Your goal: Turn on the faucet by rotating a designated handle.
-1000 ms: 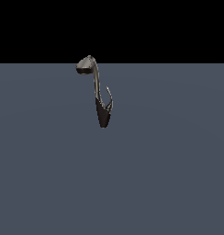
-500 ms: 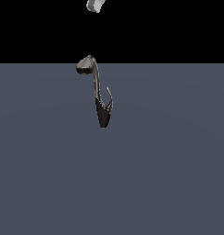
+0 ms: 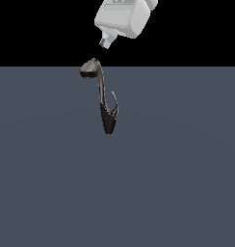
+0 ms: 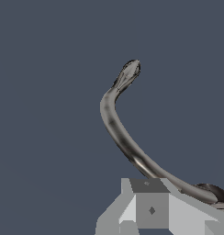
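The faucet (image 3: 101,91) stands in the middle of the exterior view, with a bulbous head at the top of its curved neck and a dark tapered base. The handle (image 3: 114,103), a thin pale spike, branches from the base on the exterior view's right. My gripper (image 3: 106,41) hangs just above the faucet's head, slightly to the exterior view's right, not touching it. Its fingers show as one closed stub with nothing held. In the wrist view the faucet's neck (image 4: 114,131) curves past the gripper (image 4: 153,204); I cannot make out the handle there.
The faucet stands on a flat grey-blue floor (image 3: 177,183) that stretches all around it. Above the floor's far edge the background is black. No other object shows.
The gripper was out of view one second ago. It entered from the top of the exterior view and has come down to just above the faucet's head. The faucet has not moved.
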You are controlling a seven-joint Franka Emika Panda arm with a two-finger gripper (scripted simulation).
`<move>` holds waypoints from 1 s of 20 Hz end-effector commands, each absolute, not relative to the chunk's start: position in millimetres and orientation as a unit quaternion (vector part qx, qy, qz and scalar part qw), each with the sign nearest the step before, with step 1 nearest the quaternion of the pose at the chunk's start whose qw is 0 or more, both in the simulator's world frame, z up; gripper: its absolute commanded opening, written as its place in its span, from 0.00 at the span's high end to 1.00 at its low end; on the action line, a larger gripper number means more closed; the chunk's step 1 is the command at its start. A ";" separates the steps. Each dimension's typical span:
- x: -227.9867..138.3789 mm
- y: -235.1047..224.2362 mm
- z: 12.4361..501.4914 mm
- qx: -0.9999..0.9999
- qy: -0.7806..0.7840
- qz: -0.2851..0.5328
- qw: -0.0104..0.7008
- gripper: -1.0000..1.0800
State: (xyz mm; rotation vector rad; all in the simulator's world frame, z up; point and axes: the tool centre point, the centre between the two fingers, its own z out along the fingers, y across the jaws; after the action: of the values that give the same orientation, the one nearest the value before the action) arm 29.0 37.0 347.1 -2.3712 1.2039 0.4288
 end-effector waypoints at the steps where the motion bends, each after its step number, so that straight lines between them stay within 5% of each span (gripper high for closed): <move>1: 44.9 34.6 328.6 -0.836 0.467 0.170 0.232 1.00; 20: 121.5 10.4 192.6 -0.668 0.643 0.260 0.270 1.00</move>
State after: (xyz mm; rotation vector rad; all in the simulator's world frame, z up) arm 118.3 11.7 199.4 -1.8269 1.7134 0.6890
